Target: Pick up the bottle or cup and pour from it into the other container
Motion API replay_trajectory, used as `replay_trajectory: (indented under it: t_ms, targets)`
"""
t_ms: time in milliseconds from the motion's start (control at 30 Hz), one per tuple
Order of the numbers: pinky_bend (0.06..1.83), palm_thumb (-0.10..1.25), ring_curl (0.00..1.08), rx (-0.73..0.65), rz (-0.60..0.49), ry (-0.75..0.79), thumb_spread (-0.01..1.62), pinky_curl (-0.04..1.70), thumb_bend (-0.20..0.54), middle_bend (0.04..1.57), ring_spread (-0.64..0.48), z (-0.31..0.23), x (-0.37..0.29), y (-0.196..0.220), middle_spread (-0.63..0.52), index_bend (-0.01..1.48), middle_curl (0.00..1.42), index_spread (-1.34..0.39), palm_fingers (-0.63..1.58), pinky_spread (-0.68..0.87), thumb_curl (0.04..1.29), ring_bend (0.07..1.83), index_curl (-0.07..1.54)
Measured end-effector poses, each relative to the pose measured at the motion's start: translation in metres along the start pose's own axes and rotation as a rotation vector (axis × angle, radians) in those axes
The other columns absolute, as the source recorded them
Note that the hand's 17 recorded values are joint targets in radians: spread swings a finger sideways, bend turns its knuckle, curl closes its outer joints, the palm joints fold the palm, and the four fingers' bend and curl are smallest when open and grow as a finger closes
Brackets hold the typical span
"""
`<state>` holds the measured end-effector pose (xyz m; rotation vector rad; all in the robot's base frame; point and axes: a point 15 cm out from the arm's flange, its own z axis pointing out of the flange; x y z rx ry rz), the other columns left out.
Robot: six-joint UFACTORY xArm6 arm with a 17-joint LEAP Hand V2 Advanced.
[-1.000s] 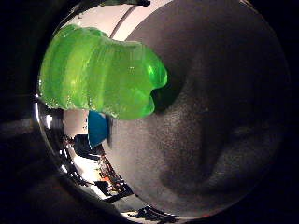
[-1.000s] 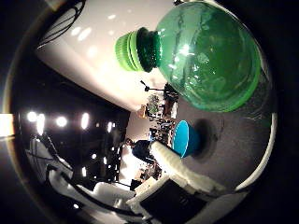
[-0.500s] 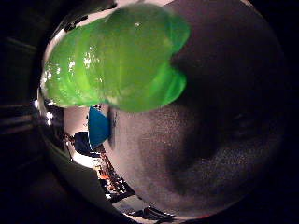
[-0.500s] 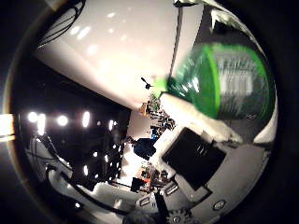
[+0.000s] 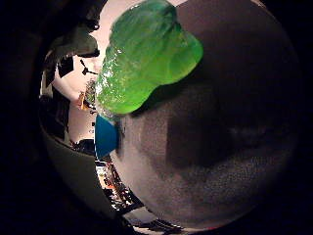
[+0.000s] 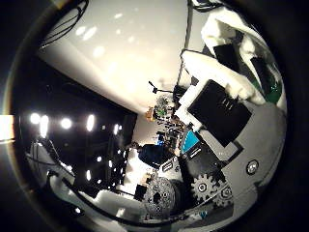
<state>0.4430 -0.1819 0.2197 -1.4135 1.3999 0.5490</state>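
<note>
A translucent green plastic bottle (image 5: 147, 54) fills much of the right little finger side palm view, close to the palm, over the grey table (image 5: 230, 147). A blue cup (image 5: 105, 135) stands on the table beyond it, near the table's edge. In the right thumb side palm view my hand's (image 6: 227, 97) white and black fingers (image 6: 220, 106) curl across the picture and hide the bottle, except for a sliver of green at the edge. The hand looks shut on the bottle.
The grey table ends just past the blue cup. Beyond it are a dark room with ceiling lights (image 6: 63, 124), a white wall (image 6: 126, 48) and cluttered equipment (image 6: 164, 111) in the distance.
The fingers have curled in front of the thumb side camera and now cover the bottle there. In the little finger side view the bottle has turned and sits closer.
</note>
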Motion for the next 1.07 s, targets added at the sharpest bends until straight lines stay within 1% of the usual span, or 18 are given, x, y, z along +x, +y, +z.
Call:
replay_trajectory:
  t_ms: [167,333,767,833,967,1067]
  targets:
    - [1.70,1.19,0.84,0.003,-0.008,-0.003,0.85,0.50,-0.010,1.19,-0.28,-0.001,-0.005,-0.001,-0.27,1.07,1.06,-0.34,0.95,-0.18,0.59,1.37,1.01]
    - [1.68,1.21,0.88,0.005,-0.023,0.000,0.87,0.58,-0.008,1.24,-0.28,-0.003,-0.012,-0.001,-0.25,1.11,1.07,-0.31,0.93,-0.17,0.64,1.38,1.03]
    - [1.59,1.20,0.94,0.030,-0.062,0.011,0.89,0.78,-0.011,1.27,-0.28,-0.027,-0.040,-0.002,-0.22,1.14,1.05,-0.28,0.92,-0.19,0.72,1.37,1.03]
    - [1.57,1.17,0.94,0.037,-0.073,0.008,0.89,0.80,-0.019,1.28,-0.28,-0.034,-0.048,-0.002,-0.22,1.14,1.05,-0.28,0.92,-0.19,0.72,1.37,1.03]
    - [1.51,1.05,0.91,0.072,-0.080,-0.003,0.93,0.79,-0.035,1.22,-0.27,-0.046,-0.062,-0.005,-0.22,1.05,1.03,-0.28,0.89,-0.21,0.66,1.35,1.01]
    - [1.42,0.97,0.84,0.054,-0.081,-0.045,0.91,0.73,-0.036,1.15,-0.25,-0.047,-0.075,0.000,-0.22,0.88,0.98,-0.30,0.87,-0.27,0.61,1.32,0.97]
